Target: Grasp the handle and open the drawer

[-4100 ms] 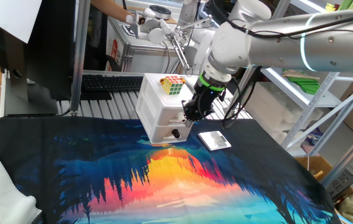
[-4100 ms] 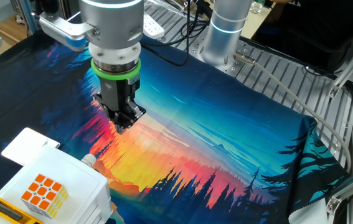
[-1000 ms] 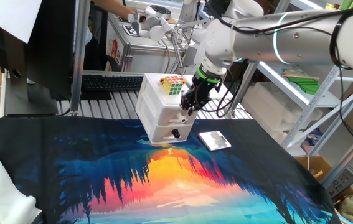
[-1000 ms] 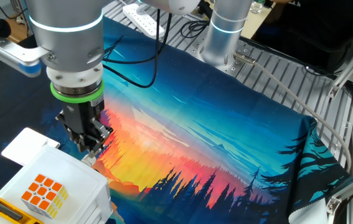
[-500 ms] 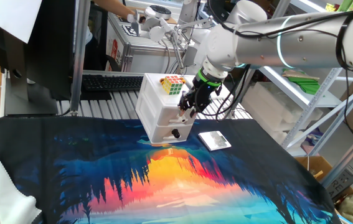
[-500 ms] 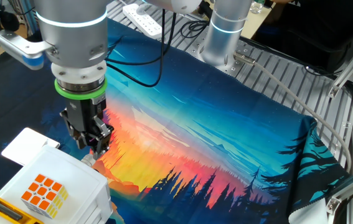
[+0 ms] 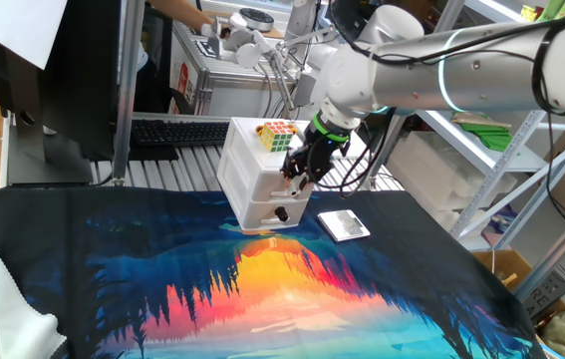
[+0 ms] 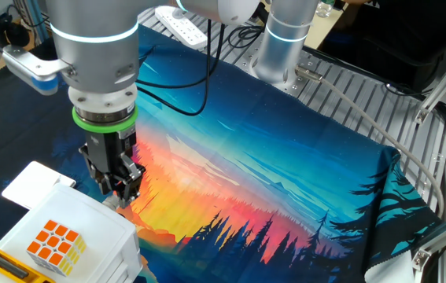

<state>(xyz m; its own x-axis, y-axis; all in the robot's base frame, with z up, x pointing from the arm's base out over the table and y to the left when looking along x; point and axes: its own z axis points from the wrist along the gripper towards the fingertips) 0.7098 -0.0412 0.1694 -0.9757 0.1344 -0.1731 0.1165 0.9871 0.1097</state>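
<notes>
Black two-finger gripper (image 7: pixel 295 181) positioned at small white plastic handle (image 8: pixel 112 202) of shallow white upper drawer (image 7: pixel 274 185); finger state cannot be told.

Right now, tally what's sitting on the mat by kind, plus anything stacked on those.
White two-drawer cabinet: 1
Rubik's cube, on top of the cabinet: 1
Orange-and-black item, on top of the cabinet: 1
Flat white-edged square item, on the mat beside the cabinet: 1
Total: 4
</notes>
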